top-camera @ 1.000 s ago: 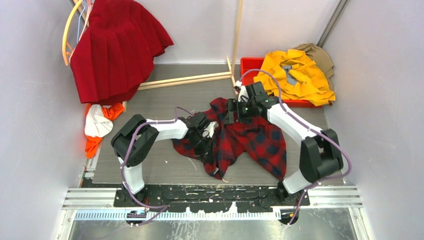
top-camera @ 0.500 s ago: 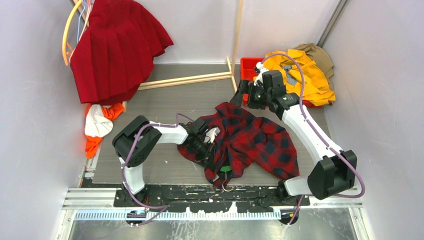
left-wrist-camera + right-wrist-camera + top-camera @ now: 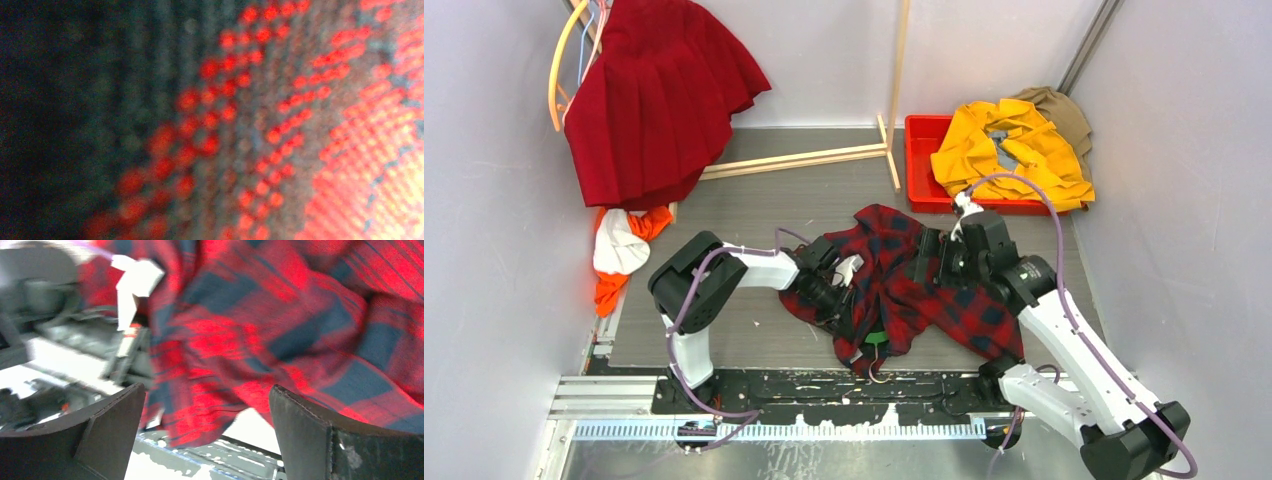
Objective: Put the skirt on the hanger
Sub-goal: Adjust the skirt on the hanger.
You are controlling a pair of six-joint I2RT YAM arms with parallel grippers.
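Observation:
The bright red pleated skirt [image 3: 654,95] hangs at the far left corner, away from both arms. A thin cream-orange curved hanger [image 3: 555,70] shows at its upper left edge; how the skirt is attached there is hidden. My left gripper [image 3: 829,290] is pressed into the red-and-black plaid shirt [image 3: 944,280]. The left wrist view shows only blurred plaid weave [image 3: 240,125], so its jaws are hidden. My right gripper [image 3: 207,440] is wide open and empty, hovering well above the plaid shirt [image 3: 280,330]; it also shows in the top view [image 3: 929,262].
A green hanger [image 3: 876,338] peeks from under the shirt's near edge. A red bin [image 3: 919,130] at the back right holds a yellow garment [image 3: 1014,150] and a brown one [image 3: 1054,105]. Wooden rack poles [image 3: 794,160] lie at the back. A white-orange cloth [image 3: 619,250] lies at the left.
My right arm rose toward the red bin, then swung back near, over the plaid shirt. The shirt was pulled wider to the right. The left arm barely moved.

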